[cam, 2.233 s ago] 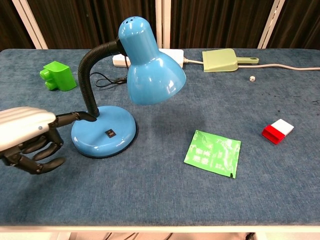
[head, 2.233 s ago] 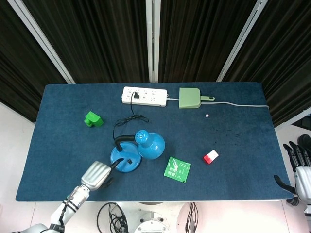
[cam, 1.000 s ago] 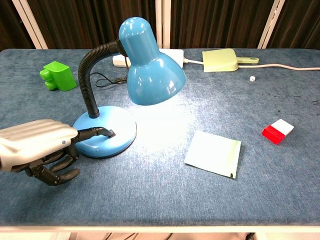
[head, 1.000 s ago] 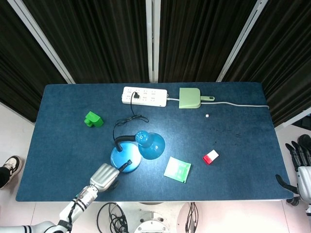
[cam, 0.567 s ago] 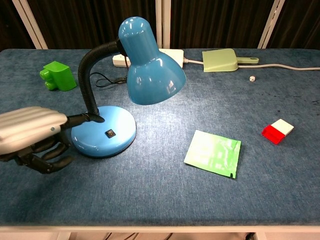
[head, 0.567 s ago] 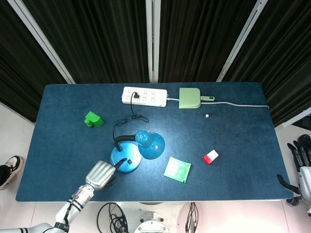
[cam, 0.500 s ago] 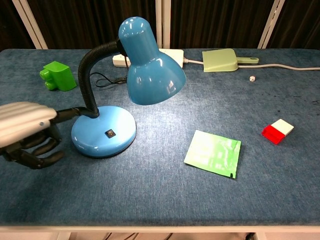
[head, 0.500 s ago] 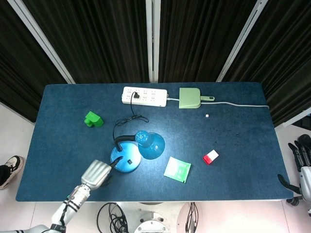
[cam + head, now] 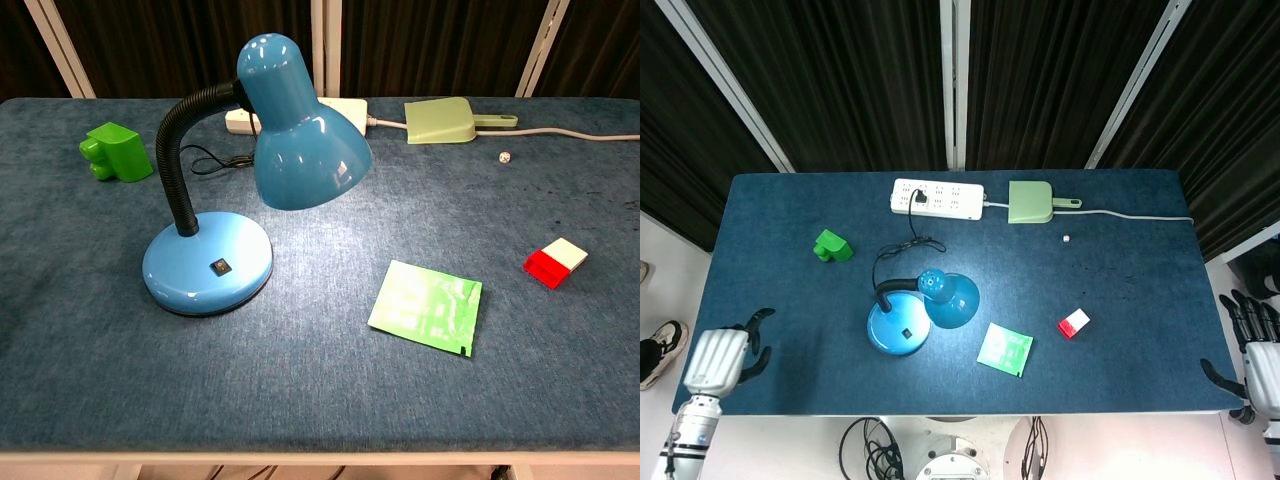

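**Lamp lit, both hands off the table**

The blue lamp (image 9: 910,318) stands upright a little left of the table's (image 9: 1140,380) middle. Its shade hangs over the cloth, and a pale glow falls beside the base and over the green packet (image 9: 426,307) to the lamp's right. Judging by that glow, the switching step looks done.

Any further touch on the switch (image 9: 217,266), on top of the base, would call for a long reach from the left and a single fingertip laid on it.

The left hand (image 9: 718,358) hangs well left of the lamp, at the table's edge. It is knuckles up, with its fingers loosely spread and grasping nothing. The right hand (image 9: 1260,358) waits far to the lamp's right, beyond the table, with fingers released and empty. The chest view shows neither hand.
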Controlling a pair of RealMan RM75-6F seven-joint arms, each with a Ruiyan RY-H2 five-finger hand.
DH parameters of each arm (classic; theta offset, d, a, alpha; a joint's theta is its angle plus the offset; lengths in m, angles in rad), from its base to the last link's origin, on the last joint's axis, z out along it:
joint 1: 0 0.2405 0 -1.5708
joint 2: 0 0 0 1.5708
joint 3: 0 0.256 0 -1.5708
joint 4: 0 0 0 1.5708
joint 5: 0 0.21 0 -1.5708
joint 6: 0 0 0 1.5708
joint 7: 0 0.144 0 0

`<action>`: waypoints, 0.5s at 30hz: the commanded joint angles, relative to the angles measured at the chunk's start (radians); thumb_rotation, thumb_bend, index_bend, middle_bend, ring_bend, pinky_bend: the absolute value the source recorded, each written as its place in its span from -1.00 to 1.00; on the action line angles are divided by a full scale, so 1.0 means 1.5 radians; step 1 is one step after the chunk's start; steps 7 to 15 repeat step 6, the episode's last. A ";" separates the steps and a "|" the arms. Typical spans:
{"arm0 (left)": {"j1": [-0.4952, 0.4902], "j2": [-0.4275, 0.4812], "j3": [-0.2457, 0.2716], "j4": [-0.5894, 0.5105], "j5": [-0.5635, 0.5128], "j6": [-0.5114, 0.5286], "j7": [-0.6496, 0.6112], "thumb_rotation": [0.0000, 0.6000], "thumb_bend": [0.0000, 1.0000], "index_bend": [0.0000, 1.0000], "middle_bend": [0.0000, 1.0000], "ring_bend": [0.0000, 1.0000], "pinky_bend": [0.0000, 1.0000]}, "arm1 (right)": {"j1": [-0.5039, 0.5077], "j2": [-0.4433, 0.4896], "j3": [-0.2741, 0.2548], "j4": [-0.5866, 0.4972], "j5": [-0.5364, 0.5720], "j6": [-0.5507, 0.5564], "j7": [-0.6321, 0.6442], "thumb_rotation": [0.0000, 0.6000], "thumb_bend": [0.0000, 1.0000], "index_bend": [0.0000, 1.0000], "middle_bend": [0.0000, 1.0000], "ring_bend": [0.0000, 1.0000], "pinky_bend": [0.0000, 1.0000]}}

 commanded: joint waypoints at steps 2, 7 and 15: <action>0.017 0.000 -0.018 0.039 0.043 0.039 -0.047 1.00 -0.98 -0.89 -1.00 -1.00 -1.00 | -0.002 0.002 0.000 -0.007 -0.001 0.005 -0.009 1.00 -0.65 -1.00 -1.00 -1.00 -1.00; 0.019 -0.002 -0.022 0.049 0.054 0.038 -0.049 1.00 -1.00 -0.89 -1.00 -1.00 -1.00 | -0.005 0.005 0.001 -0.008 0.006 0.009 -0.009 1.00 -0.65 -1.00 -1.00 -1.00 -1.00; 0.019 -0.002 -0.022 0.049 0.054 0.038 -0.049 1.00 -1.00 -0.89 -1.00 -1.00 -1.00 | -0.005 0.005 0.001 -0.008 0.006 0.009 -0.009 1.00 -0.65 -1.00 -1.00 -1.00 -1.00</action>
